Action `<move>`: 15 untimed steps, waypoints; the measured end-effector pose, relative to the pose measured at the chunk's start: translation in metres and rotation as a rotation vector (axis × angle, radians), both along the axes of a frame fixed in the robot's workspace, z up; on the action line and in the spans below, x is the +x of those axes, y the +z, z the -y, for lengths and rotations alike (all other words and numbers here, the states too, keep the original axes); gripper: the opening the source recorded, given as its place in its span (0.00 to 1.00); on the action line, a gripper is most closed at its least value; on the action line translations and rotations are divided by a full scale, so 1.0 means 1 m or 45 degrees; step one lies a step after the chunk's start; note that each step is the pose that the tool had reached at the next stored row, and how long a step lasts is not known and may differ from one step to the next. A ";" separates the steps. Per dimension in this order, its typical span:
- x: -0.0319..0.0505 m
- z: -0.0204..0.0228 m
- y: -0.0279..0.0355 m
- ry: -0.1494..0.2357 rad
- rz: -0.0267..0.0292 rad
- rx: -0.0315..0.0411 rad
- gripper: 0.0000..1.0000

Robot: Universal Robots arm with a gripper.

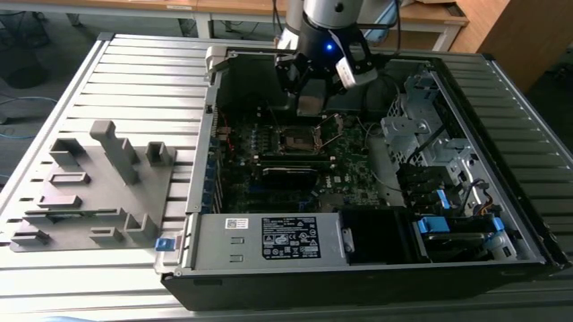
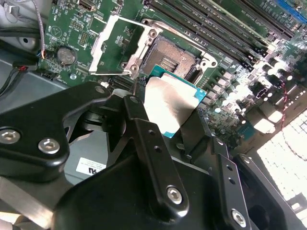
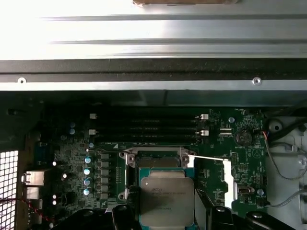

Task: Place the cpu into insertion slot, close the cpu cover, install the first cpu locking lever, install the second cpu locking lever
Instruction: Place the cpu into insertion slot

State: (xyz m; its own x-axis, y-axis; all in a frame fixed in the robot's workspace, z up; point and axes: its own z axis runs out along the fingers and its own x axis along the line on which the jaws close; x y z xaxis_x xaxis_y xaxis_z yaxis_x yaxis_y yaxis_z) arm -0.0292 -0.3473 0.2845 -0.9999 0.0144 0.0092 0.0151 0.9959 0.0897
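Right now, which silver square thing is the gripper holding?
The cpu, solid metal on top, sits in the gripper. The cpu cover is a windowed frame, flipped open beside the insertion slot.

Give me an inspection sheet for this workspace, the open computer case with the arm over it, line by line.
Surface: ribbed silver metal table, carrying the open black computer case.
Job's things: flat square silver-topped cpu held near the dark square insertion slot, not in it; thin silver cpu cover frame flipped open beside the slot.
Clutter: grey plastic fixture block on the table, to the exterior view's left of the case.
Grippers: black claw shut on the cpu's edges.
Cables: thin loose wires beside the board, apart from the slot.
Surroundings: wooden desks behind the table.
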 end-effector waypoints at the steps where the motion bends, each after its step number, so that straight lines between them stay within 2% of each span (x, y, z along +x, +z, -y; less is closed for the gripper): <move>1: -0.0004 0.0002 -0.0008 0.000 0.0006 0.0001 0.54; 9: -0.0010 0.0003 -0.0017 0.001 0.0009 0.0000 0.54; 15: -0.0028 0.0003 -0.0069 0.001 0.0041 0.0000 0.54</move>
